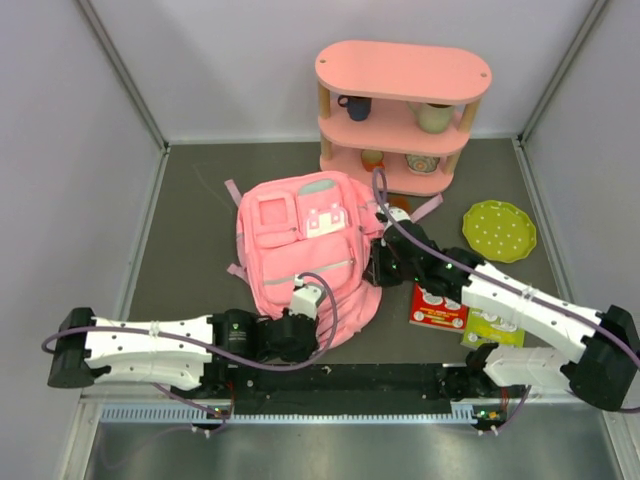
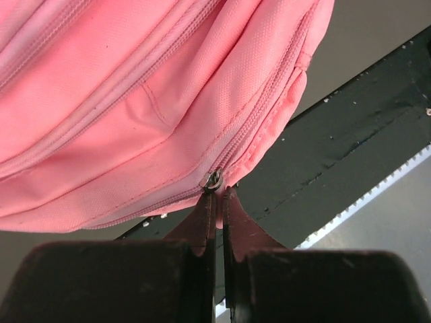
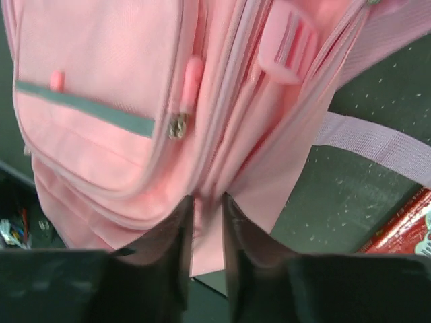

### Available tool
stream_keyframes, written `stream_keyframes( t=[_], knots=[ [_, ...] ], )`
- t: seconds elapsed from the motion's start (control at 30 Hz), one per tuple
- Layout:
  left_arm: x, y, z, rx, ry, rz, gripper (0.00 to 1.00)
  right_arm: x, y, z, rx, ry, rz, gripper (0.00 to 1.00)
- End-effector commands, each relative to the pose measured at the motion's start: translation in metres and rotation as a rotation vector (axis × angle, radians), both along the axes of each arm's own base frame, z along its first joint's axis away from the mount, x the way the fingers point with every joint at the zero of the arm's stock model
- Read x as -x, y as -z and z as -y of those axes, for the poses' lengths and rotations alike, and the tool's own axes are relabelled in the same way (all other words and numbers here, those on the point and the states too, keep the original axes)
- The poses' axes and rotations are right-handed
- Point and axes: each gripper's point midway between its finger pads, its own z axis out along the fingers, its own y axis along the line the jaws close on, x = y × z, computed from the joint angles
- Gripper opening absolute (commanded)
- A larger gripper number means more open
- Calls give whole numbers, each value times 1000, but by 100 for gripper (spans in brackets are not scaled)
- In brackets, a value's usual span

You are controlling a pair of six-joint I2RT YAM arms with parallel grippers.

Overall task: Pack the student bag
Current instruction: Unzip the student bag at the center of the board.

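Jaws of the left gripper (image 2: 219,194) were pinched shut on a zip pull (image 2: 214,179) at the lower edge of the bag (image 1: 300,250), which lay flat at centre frame in the top view. Jaws of the right gripper (image 3: 205,205) stood barely apart, nipping a fold of its right side. Right arm (image 1: 520,300) crossed a red book (image 1: 437,310), lower right. Green plate (image 1: 498,230) lay at right; pink shelf (image 1: 400,70) with cups (image 1: 355,105), upper centre.

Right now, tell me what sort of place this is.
Probably a robot test cell: bare grey walls box in a dark table, two arms are bolted at its edge, and props like the student bag and pink shelf look staged.
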Motion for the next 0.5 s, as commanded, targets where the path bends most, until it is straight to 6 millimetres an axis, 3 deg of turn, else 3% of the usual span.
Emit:
stream_keyframes(
  t=[0.0, 0.03, 0.07, 0.13, 0.17, 0.23, 0.27, 0.3, 0.37, 0.47],
  knots=[
    [-2, -13, 19, 43, -22, -2, 0, -39, -31, -7, -19, 94, 129, 31],
    [-5, -16, 22, 51, -39, 11, 0, -36, -32, -5, -38, 123, 113, 44],
    [-13, -15, 24, 57, -96, 27, 0, -32, -29, 10, -53, 197, 116, 69],
    [-21, -19, 25, 66, -135, 55, 0, -26, -25, 27, -62, 253, 119, 80],
    [-24, -21, 25, 69, -143, 61, 0, -20, -38, 36, -109, 273, 142, 81],
    [-28, -27, 27, 79, -157, 74, 0, -8, -37, 44, -168, 292, 129, 81],
    [-30, -30, 29, 87, -158, 82, 0, 0, -51, 49, -242, 295, 147, 81],
    [-32, -33, 31, 96, -157, 87, 0, 8, -38, 51, -270, 313, 101, 81],
    [-33, -39, 37, 117, -132, 104, 0, 25, -38, 48, -362, 294, 44, 81],
    [-31, -44, 47, 123, -83, 117, 0, 51, -6, 31, -452, 249, -131, 81]
  ],
)
